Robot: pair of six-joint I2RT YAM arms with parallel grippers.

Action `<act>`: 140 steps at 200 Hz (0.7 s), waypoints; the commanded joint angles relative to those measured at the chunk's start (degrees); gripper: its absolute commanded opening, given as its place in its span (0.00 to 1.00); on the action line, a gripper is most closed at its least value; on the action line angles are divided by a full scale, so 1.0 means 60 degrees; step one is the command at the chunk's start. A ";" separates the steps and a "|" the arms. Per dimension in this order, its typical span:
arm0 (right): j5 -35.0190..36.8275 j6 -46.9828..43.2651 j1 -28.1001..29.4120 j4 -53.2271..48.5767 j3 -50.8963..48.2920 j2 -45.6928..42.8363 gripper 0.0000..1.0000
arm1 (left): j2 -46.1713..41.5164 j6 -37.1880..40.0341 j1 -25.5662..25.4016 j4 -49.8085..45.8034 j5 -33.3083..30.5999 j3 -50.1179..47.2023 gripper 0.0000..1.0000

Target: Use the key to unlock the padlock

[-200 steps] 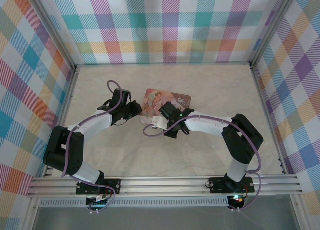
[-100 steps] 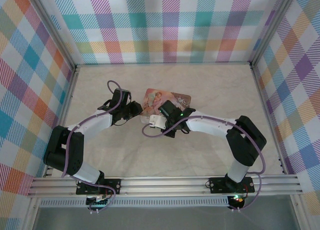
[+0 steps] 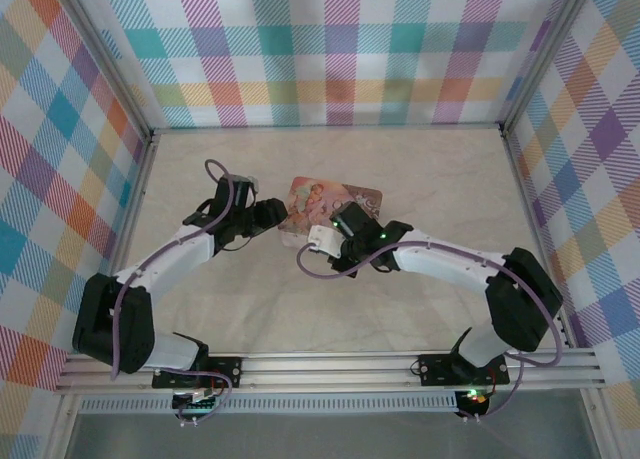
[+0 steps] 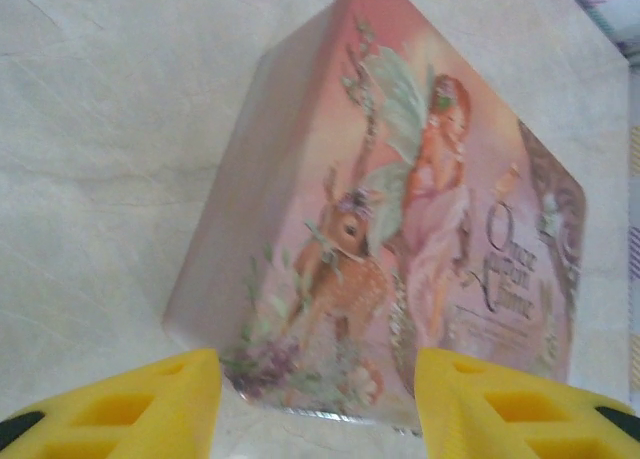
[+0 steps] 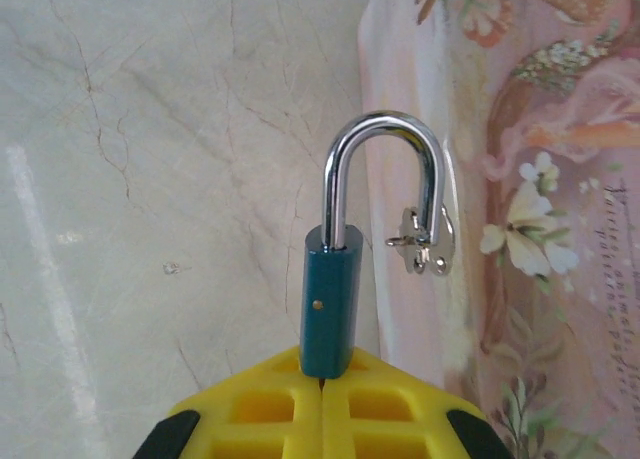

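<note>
Beside the tin (image 5: 560, 179), right end effector (image 5: 322, 377) pinches the padlock (image 5: 328, 299); left end effector (image 4: 316, 404) stands spread, empty. Open shackle (image 5: 385, 127) may snag the clasp (image 5: 425, 244), dragging the tin.

Pink fairy tin (image 4: 400, 229) on marble table (image 3: 300, 309)

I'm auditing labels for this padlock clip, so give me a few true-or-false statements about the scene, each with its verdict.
1. The right gripper holds the padlock by its teal body. True.
2. The shackle sits in the body at both ends. False: one leg stands free of the body.
3. The left gripper is shut. False: its yellow fingers stand apart.
4. The pink tin lies flat on the table, picture side up. True.
</note>
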 commanded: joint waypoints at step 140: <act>0.0459 0.4583 -0.3309 -0.1873 -0.0471 -0.2720 0.00 | -0.1558 0.0306 -0.1720 -0.0988 0.2290 -0.1281 0.56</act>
